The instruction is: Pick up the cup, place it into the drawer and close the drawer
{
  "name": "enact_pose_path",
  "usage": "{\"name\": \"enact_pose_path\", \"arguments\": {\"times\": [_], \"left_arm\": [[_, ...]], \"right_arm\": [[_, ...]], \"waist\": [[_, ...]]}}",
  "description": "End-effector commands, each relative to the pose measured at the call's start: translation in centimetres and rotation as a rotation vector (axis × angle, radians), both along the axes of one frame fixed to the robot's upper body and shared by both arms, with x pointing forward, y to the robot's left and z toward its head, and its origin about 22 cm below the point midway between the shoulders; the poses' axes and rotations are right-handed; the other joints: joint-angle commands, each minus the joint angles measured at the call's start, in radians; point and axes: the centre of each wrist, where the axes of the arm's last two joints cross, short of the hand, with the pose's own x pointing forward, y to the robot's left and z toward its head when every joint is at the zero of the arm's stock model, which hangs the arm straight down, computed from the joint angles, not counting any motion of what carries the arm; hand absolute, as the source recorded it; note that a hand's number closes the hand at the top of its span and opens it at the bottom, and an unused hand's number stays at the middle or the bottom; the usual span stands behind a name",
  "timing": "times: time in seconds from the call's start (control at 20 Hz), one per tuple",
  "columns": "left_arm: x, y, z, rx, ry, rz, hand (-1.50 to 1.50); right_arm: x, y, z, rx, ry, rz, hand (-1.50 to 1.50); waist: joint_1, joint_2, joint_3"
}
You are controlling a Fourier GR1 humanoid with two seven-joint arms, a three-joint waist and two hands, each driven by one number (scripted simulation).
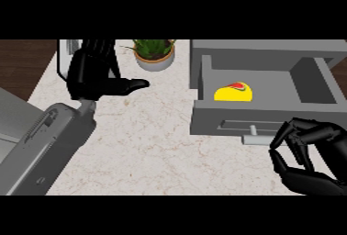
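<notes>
Yellow cup (234, 92) inside open drawer (264, 120), upper right; closing remains; right hand (306, 153) curled empty by handle (252, 136); left hand (95, 69) relaxed.

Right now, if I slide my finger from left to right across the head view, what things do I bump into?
Left hand → potted plant → yellow cup inside the open drawer → right hand by the drawer handle.

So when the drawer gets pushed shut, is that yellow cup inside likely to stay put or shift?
The yellow cup seems to lie on its side in the open drawer, so its rounded wall could let it roll. It rests near the front wall, which probably limits travel. The right robot hand sits by the handle, so a gentle push seems wise.
</notes>
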Motion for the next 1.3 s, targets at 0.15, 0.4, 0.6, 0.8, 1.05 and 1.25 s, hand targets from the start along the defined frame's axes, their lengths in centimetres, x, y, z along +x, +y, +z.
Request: {"name": "enact_pose_path", "arguments": {"times": [0.15,0.4,0.6,0.8,1.05,1.25], "left_arm": [[-3.9,6.2,-3.0,0.002,0.024,0.017,-1.5],[-5.3,8.6,-3.7,-0.012,0.001,0.014,-1.5],[-7.1,10.9,-3.3,-0.014,0.014,0.007,-1.5],[-8.5,12.0,-4.0,-0.019,0.007,0.021,-1.5],[-8.1,13.6,-6.4,-0.022,0.026,0.029,-1.5],[-10.3,14.1,-6.1,-0.028,0.019,0.021,-1.5]], "right_arm": [[0.8,1.3,-1.7,-0.289,-0.063,0.056,1.5],[3.6,1.8,-3.6,-0.521,-0.105,0.056,1.5],[5.1,3.5,-7.5,-0.584,-0.108,0.052,1.5],[6.4,5.6,-10.2,-0.626,-0.069,0.036,-1.5],[8.2,7.0,-11.9,-0.71,-0.053,0.043,-1.5],[12.5,6.5,-11.5,-0.718,-0.021,0.048,-1.5]], "waist": [[-0.004,0.006,0.0],[-0.004,0.011,0.0],[-0.006,0.01,0.0],[-0.011,0.009,0.0],[-0.024,0.011,0.0],[-0.016,0.01,0.0]]}}
